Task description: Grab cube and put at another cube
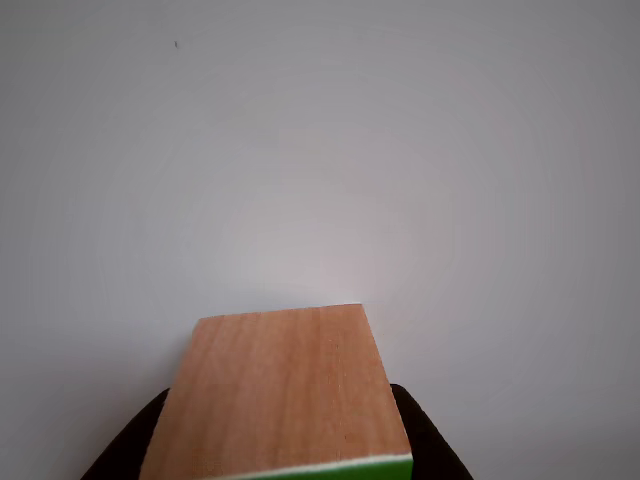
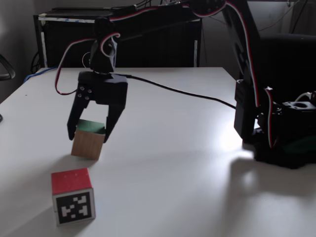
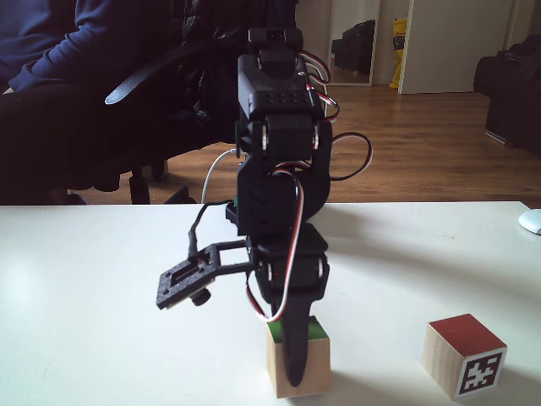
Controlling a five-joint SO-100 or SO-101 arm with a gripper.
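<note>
From my remote station I recorded a white table (image 2: 173, 163), matte and bare across most of its surface. Behind its far edge in a fixed view stood a black cabinet (image 2: 148, 47). In the other fixed view, beyond the table, I noted a wooden floor (image 3: 406, 144), a white door (image 3: 452, 42) and a seated person's dark blue sleeve (image 3: 42, 42).

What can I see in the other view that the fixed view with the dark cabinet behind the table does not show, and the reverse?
The other view alone shows the green cube's plain wooden side up close, its green edge at the bottom. The fixed view shows the red cube with its black-and-white marker, the gripper around the green cube, the arm and a black cable. Both share the green cube and the white table.
</note>
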